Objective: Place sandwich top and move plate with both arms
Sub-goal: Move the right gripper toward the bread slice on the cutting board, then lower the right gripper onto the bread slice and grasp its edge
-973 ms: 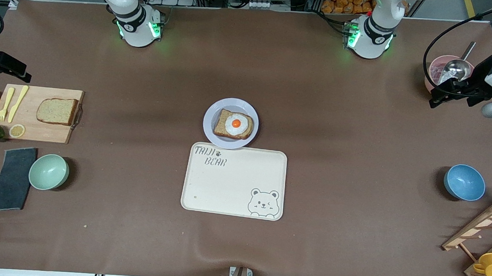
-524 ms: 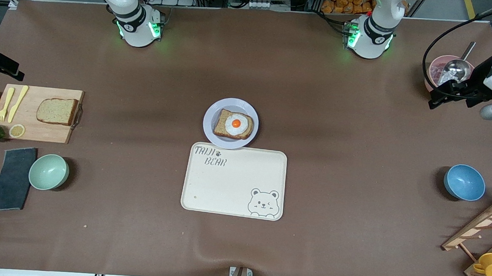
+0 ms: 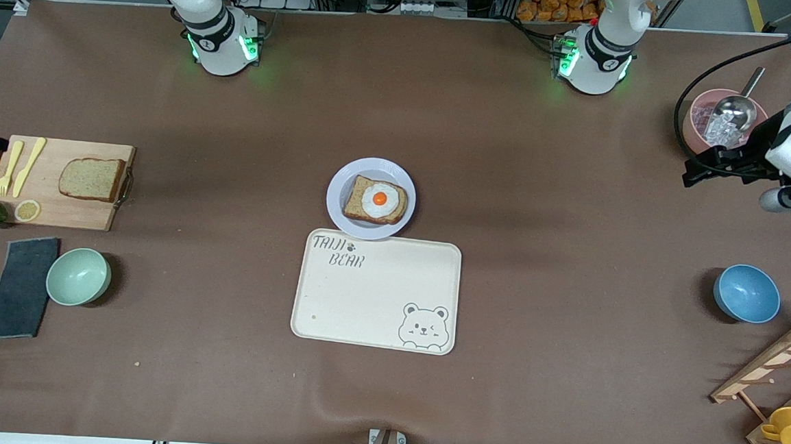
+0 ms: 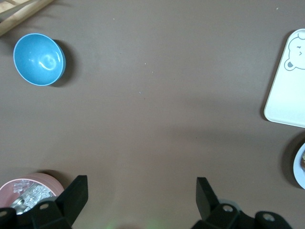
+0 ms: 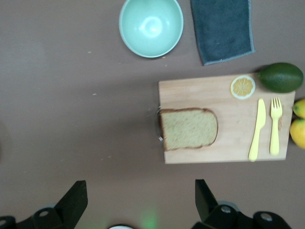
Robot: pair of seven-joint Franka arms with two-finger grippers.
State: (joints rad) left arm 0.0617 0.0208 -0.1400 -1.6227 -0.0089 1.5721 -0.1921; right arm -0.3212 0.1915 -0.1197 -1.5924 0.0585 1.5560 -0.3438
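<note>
Nothing of the job looks done yet, by my reckoning. The sandwich top (image 3: pixel 92 179) lies flat on the wooden cutting board (image 3: pixel 52 215) at the right arm's end of the surface, with nothing on it and nothing touching it. The plate (image 3: pixel 371 198) sits mid-surface, its near edge just touching the far edge of the bear-printed tray (image 3: pixel 376 293), and on it rests the toast slice with a fried egg (image 3: pixel 376 201), uncovered. So both parts remain: the bread has to go over the egg, and then the plate has to be carried by the two arms together.

The right gripper (image 5: pixel 138 195) hangs in the air over bare surface beside the board, its fingers (image 5: pixel 76 198) spread wide and empty. In the right wrist view the bread shows between the two fingertips but well apart from them, down on the board, its crust edge at the board's rim. From here I would say the hand needs to come over the slice and descend before any grasp.

The left gripper (image 4: pixel 140 193) is over the left arm's end of the surface, just beside the pink bowl (image 3: pixel 697 117) with the metal scoop in it, fingers likewise wide open and holding nothing, well apart from the plate.
</note>
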